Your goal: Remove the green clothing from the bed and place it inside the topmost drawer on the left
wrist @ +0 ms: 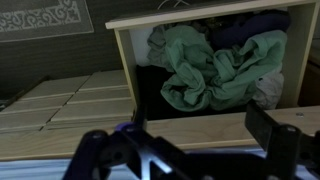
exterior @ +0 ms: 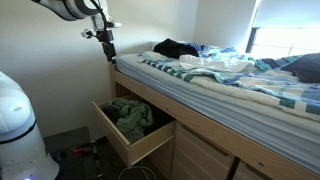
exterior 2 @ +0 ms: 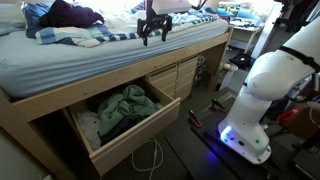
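The green clothing [exterior: 128,116] lies crumpled inside the open wooden drawer [exterior: 137,148] under the bed; it shows in both exterior views [exterior 2: 122,108] and in the wrist view [wrist: 215,65]. My gripper [exterior: 108,50] hangs in the air above the bed's edge and the drawer, also seen in an exterior view [exterior 2: 155,34]. Its fingers are spread apart and hold nothing. In the wrist view the two dark fingers [wrist: 195,140] frame the bed's side rail [wrist: 200,128].
The bed [exterior: 230,80] carries a striped blue-and-white blanket and a dark garment [exterior: 176,47]. Closed drawers [exterior 2: 170,75] sit beside the open one. A white robot base [exterior 2: 255,100] stands on the floor, with cables nearby.
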Controlling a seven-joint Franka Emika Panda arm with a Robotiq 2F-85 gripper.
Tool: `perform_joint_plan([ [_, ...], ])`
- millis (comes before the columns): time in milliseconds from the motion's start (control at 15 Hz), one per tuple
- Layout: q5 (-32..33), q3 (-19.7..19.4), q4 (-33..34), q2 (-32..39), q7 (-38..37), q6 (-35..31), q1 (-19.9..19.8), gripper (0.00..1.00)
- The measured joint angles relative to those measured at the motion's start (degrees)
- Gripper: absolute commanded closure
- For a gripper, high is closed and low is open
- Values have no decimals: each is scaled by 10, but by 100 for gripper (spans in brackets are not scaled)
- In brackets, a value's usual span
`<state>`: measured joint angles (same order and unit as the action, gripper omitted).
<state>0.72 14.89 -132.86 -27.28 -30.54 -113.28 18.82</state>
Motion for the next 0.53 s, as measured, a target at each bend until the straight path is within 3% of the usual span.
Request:
perform_joint_plan([
  [267,0,7,-21,-48,0,-1,-15,0],
  [533,0,14,-24,-52,0,-2,-24,0],
])
